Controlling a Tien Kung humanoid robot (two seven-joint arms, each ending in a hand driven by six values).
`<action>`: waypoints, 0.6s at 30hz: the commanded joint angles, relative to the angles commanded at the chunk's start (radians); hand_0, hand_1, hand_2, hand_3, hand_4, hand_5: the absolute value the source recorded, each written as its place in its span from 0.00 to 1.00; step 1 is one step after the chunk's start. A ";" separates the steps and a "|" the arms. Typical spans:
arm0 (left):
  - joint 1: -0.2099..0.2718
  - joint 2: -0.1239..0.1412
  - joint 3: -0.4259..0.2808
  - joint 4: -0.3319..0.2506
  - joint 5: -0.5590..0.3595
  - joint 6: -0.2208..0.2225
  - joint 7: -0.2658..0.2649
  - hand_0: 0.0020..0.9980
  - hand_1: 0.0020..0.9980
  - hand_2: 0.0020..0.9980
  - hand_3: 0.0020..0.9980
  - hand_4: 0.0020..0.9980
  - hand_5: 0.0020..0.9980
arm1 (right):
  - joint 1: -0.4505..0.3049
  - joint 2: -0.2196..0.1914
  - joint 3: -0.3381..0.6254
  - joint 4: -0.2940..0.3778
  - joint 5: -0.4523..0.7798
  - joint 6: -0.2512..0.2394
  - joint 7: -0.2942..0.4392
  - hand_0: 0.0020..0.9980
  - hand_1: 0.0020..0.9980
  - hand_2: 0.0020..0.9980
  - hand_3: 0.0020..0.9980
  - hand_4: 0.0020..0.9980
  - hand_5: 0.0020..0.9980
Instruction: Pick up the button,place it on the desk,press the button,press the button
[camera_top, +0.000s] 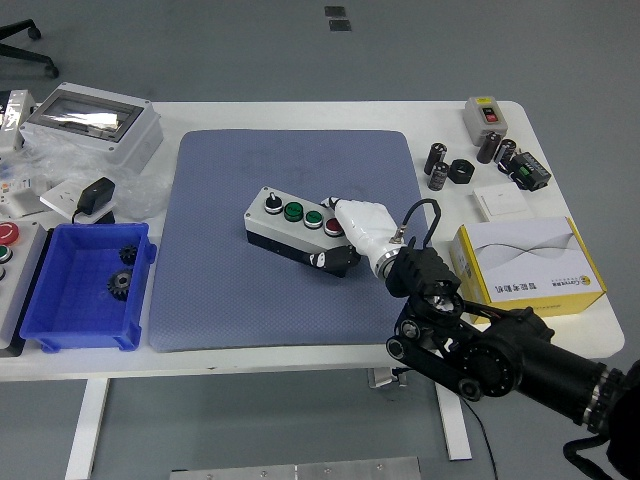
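The button box (283, 224), grey-lidded with a black selector, two green buttons and one red button, lies on the blue mat (230, 290) near its middle. My right hand (338, 236), white with black fingertips, comes in from the lower right. It is closed around the box's right end, one finger on top by the red button (331, 225) and the thumb against the front side. The box's right end is hidden under the hand. My left arm is out of view.
A blue bin (60, 315) with black gears stands at the left. A grey enclosure (90, 122) and a charger (97, 193) are at the back left. A yellow carton (530, 262) and small electrical parts (500, 150) are at the right.
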 joint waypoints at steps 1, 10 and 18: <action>0.001 -0.001 0.001 -0.001 -0.001 0.001 0.002 0.48 0.45 0.46 0.65 0.00 0.00 | -0.005 -0.007 0.013 0.012 0.021 -0.009 0.026 0.08 0.24 0.31 0.33 0.00 0.00; 0.013 -0.004 0.023 -0.014 -0.022 0.018 0.040 0.48 0.45 0.46 0.65 0.00 0.00 | -0.003 -0.130 0.043 0.184 0.148 0.105 0.261 0.08 0.24 0.28 0.24 0.00 0.00; 0.011 -0.007 0.027 -0.023 -0.017 0.021 0.064 0.48 0.45 0.46 0.64 0.00 0.00 | 0.053 -0.160 -0.054 0.171 0.069 0.166 0.393 0.08 0.22 0.25 0.21 0.00 0.00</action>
